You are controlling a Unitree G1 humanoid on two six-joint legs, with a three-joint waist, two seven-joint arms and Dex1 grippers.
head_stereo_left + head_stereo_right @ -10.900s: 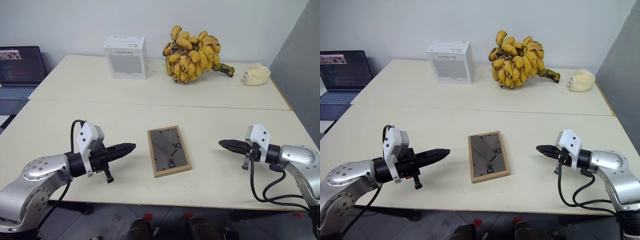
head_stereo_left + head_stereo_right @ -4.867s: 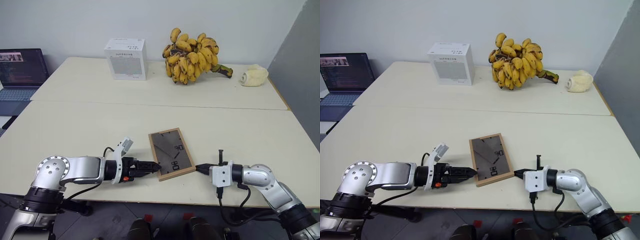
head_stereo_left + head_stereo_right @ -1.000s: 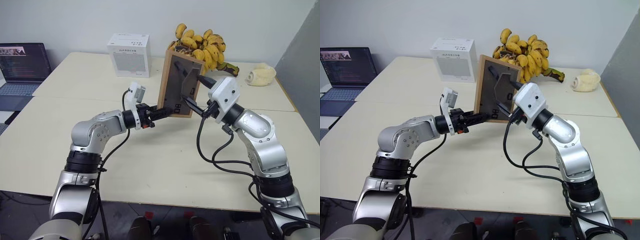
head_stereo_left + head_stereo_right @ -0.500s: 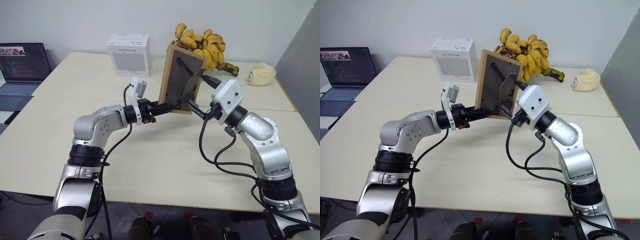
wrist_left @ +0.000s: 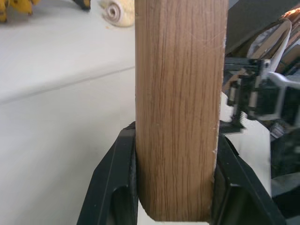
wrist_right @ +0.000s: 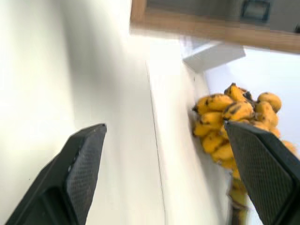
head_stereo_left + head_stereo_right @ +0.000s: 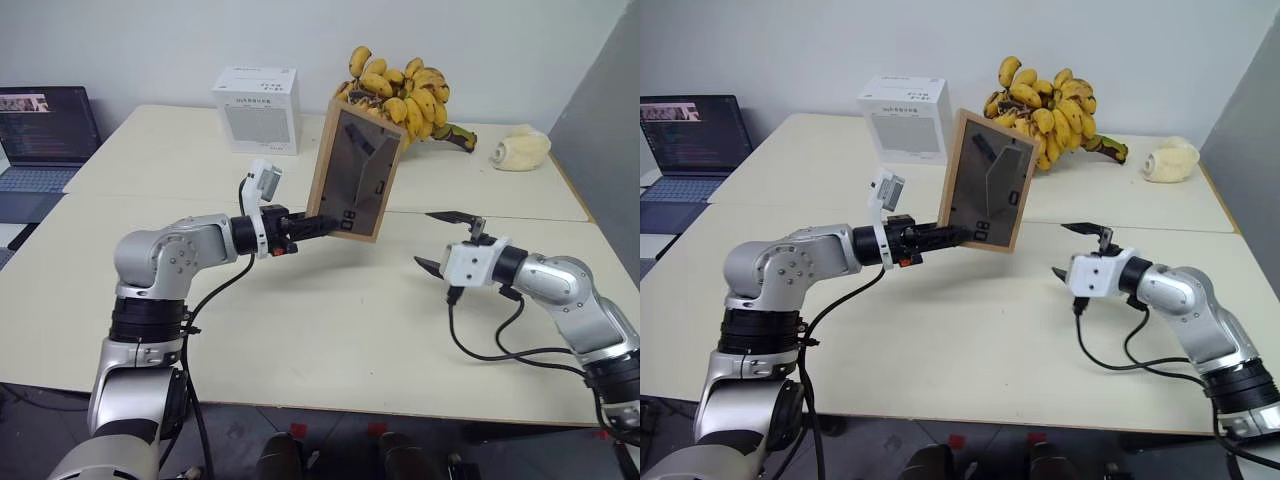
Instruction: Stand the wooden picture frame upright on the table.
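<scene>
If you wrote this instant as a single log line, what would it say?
left fingers: shut on wooden picture frame, held above table | right fingers: open, apart from frame | frame: not yet standing

The cream tabletop (image 7: 300,330) runs wide, a seam crossing it from nine to three o'clock. Beyond the seam, a white box (image 7: 258,96) stands at about eleven o'clock, a big bunch of bananas (image 7: 405,85) at twelve to one, and a pale cream lump (image 7: 520,150) at two, near the edge
</scene>
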